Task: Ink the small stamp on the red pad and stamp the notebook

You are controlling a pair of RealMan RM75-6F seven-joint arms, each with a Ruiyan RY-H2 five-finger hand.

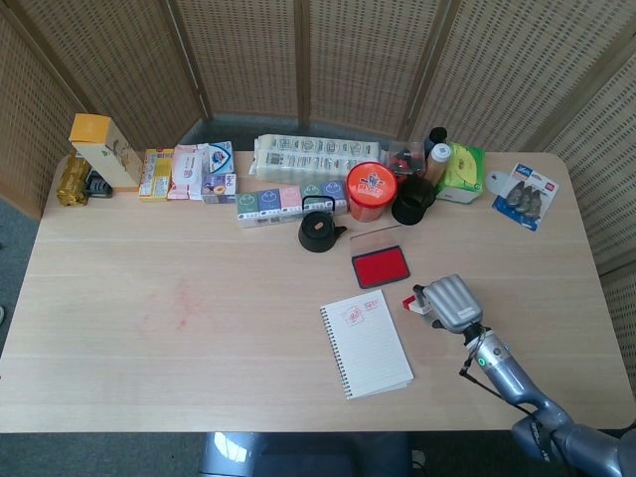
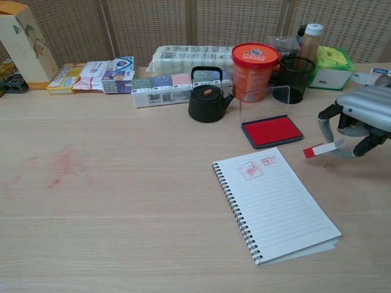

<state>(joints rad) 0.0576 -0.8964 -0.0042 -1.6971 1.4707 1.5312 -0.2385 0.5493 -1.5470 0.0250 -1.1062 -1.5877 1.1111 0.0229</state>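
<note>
Wicker screens back the pale bench (image 1: 149, 328). Right hand (image 2: 360, 119) pinches the small stamp (image 2: 319, 149), its long axis near level, red end toward the red pad (image 2: 272, 130) just beyond, up-left. Notebook (image 2: 275, 201) lies nearer the robot. Left hand unseen.

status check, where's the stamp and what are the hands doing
Right hand holds small stamp, lifted, right of red pad. Left hand not in view. Notebook already bears marks. Path clear.
</note>
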